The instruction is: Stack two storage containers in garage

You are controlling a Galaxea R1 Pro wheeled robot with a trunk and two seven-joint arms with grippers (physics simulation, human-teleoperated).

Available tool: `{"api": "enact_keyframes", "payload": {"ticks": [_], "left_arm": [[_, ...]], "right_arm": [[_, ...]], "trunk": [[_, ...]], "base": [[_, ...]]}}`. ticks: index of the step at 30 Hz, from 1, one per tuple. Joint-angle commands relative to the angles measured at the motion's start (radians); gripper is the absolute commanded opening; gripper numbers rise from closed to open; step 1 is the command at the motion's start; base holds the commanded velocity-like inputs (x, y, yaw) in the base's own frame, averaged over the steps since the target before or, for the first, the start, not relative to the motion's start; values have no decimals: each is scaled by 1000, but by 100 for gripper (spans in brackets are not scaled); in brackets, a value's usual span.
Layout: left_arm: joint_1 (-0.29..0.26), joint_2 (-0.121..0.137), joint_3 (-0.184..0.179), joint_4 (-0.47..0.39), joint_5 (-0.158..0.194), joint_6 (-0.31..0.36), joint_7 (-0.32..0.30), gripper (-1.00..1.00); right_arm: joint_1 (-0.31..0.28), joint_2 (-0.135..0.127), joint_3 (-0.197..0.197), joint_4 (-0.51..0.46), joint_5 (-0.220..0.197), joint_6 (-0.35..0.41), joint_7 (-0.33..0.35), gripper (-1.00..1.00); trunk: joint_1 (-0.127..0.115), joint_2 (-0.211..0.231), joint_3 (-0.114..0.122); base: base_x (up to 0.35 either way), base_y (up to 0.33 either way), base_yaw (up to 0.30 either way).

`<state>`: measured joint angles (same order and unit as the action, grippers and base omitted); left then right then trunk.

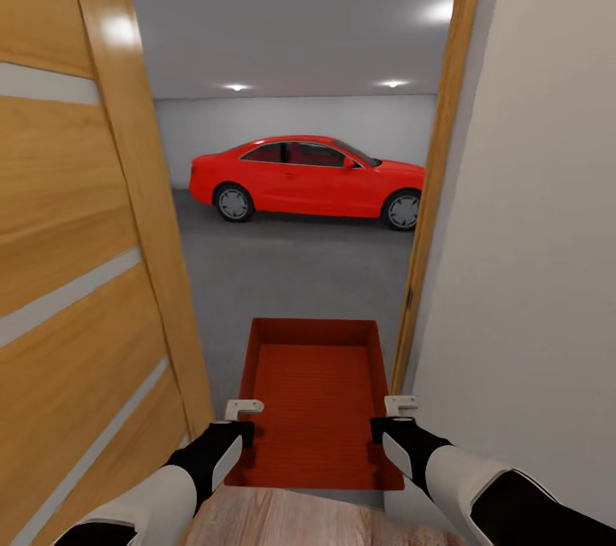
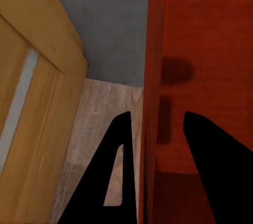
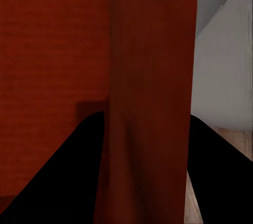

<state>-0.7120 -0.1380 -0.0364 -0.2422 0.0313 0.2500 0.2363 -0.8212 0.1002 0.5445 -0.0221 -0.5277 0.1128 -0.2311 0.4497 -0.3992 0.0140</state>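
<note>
1. One storage container (image 1: 315,396), the orange-red bin, is held out in front of the robot, right in the doorway, carried between both arms.
2. Left gripper (image 1: 243,411) is on the bin's left side wall. In the left wrist view, the left gripper (image 2: 153,139) has one dark finger (image 2: 117,171) outside the wall and the other inside, so the wall runs between them. It looks clamped on the container (image 2: 200,76), though I can't see actual contact at the pads.
3. Right gripper (image 1: 399,407) does the same on the right side wall. In the right wrist view, the right gripper (image 3: 147,145) straddles the red wall (image 3: 150,76), with a finger on each side, closed on it.
4. Beyond both grippers, past the bin's far end, is the garage floor (image 1: 291,264), rough dark grey. Further out, a red car (image 1: 308,178) is parked side-on against the pale back wall (image 1: 291,118).
5. Outboard of the left gripper is the open wood-plank door (image 1: 77,272) with pale stripes, very near the bin. Outboard of the right gripper is the wooden door frame (image 1: 432,186), then a plain light wall (image 1: 530,229).
6. Below the arms, nearest the robot, there's a bit of light wood plank flooring (image 1: 282,520), also visible in the left wrist view (image 2: 100,124).
</note>
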Motion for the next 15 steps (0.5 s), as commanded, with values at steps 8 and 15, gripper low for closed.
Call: {"api": "enact_keyframes", "payload": {"ticks": [8,15], "left_arm": [[0,-1,12,1,-5,9,1,-100],[0,-1,12,1,-5,8,0,-100]], "right_arm": [[0,7,86,-2,11,-50,-51,-100],[0,7,86,-2,11,-50,-51,-100]], "trunk": [[0,-1,0],[0,-1,0]], "base": [[80,105,-78],[189,260,-2]]}}
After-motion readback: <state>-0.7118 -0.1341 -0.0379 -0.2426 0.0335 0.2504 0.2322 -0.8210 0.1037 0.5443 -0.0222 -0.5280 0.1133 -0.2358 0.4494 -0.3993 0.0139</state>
